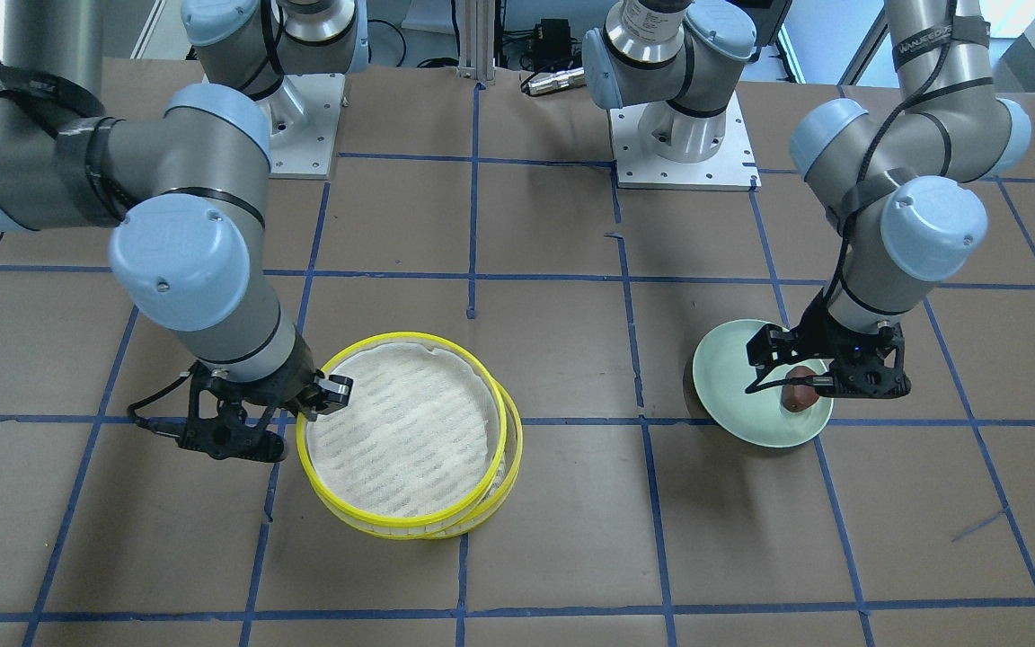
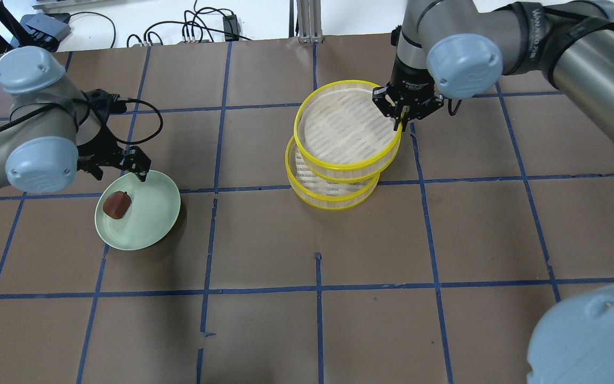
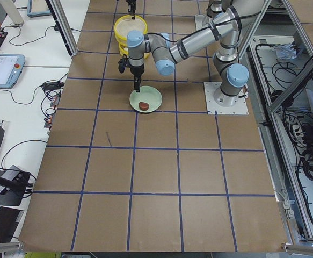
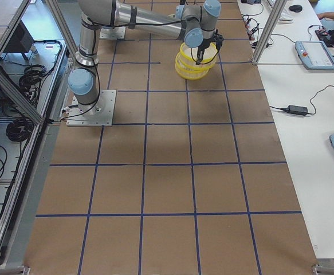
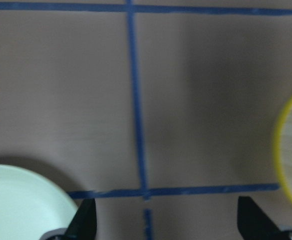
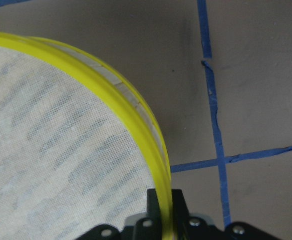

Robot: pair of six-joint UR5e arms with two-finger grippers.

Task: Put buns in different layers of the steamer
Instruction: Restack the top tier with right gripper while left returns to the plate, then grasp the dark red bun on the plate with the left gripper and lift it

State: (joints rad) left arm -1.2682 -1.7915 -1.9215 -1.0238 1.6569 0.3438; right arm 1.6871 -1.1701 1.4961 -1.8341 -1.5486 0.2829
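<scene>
The dark reddish-brown bun (image 2: 116,205) lies on a pale green plate (image 2: 159,213), also seen in the front view (image 1: 800,390). My left gripper (image 2: 118,166) is open and empty, above the plate's edge close to the bun. My right gripper (image 2: 400,114) is shut on the yellow rim of the upper steamer layer (image 2: 347,166); the wrist view shows the rim (image 6: 135,115) pinched between the fingers. That layer sits offset over the lower steamer layer (image 2: 333,205). The upper layer's floor is bare. The white bun is hidden or out of view.
The table is brown paper with a grid of blue tape lines (image 2: 317,290). The arm bases (image 1: 684,144) stand at the robot's side of the table. Cables lie beyond the far edge (image 2: 200,32).
</scene>
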